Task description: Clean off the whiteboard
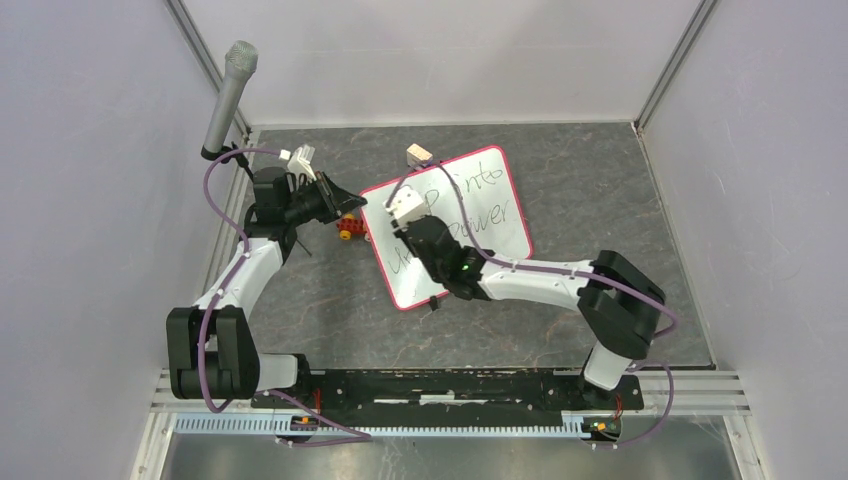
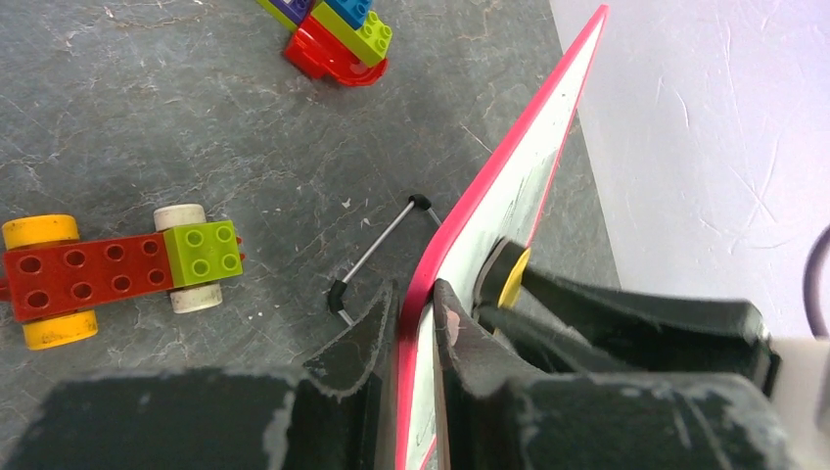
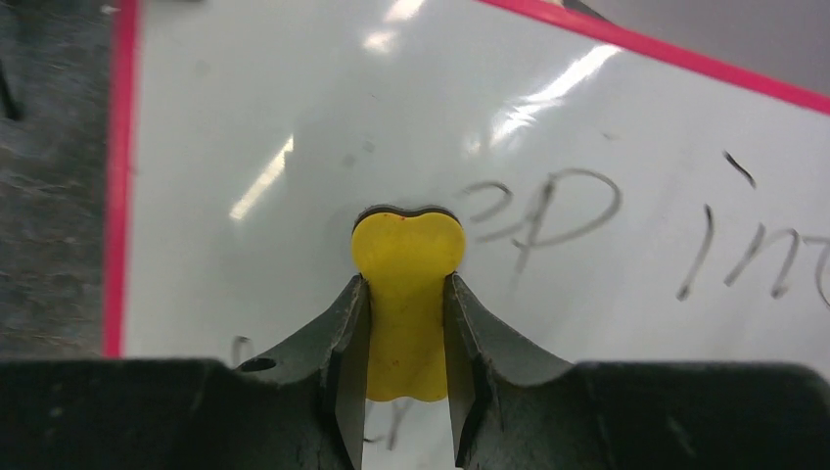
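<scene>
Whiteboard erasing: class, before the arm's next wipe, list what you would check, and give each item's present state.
1. Left gripper clamps the whiteboard by its rim: ok.
2. Right gripper grips the yellow eraser: ok.
3. Eraser pad meets the board face: ok, going by the left wrist view.
4. Marker writing gone: not ok, words show beside the eraser.
5. Toy car lies apart from the board: ok.
</scene>
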`<state>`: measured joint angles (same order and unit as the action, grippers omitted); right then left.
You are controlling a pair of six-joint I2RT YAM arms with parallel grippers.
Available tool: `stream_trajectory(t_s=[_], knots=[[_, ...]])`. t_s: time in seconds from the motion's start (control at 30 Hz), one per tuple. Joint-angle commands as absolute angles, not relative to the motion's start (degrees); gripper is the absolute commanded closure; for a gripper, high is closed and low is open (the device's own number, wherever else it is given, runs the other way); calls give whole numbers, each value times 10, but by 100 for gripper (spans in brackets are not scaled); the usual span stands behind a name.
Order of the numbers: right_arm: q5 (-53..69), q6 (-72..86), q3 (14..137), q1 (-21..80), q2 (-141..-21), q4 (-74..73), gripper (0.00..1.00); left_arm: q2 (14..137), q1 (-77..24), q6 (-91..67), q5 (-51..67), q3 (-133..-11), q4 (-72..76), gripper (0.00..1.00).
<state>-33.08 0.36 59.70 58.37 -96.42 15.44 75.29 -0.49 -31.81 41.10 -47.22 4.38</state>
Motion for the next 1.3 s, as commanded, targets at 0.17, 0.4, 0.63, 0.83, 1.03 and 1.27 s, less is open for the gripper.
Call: stream_trajectory(t_s=[0.17,0.4,0.63,0.83,1.03,1.27], knots=[[-314,-22,718,594,-1022,151,73,749,-18,-297,436,-492,21,98],[-315,7,643,513,-982,150,73,748,-18,-294,431,-495,16,98],[-355,-9,572,478,-949,164,73,752,-18,-294,431,-499,12,98],[-302,-11,613,532,-965,170,74,752,-18,-291,432,-499,11,98],[-277,-25,718,575,-1022,164,73,754,-18,-290,431,-498,12,98],[-275,-12,723,517,-1020,156,73,753,-19,-290,430,-498,11,98]])
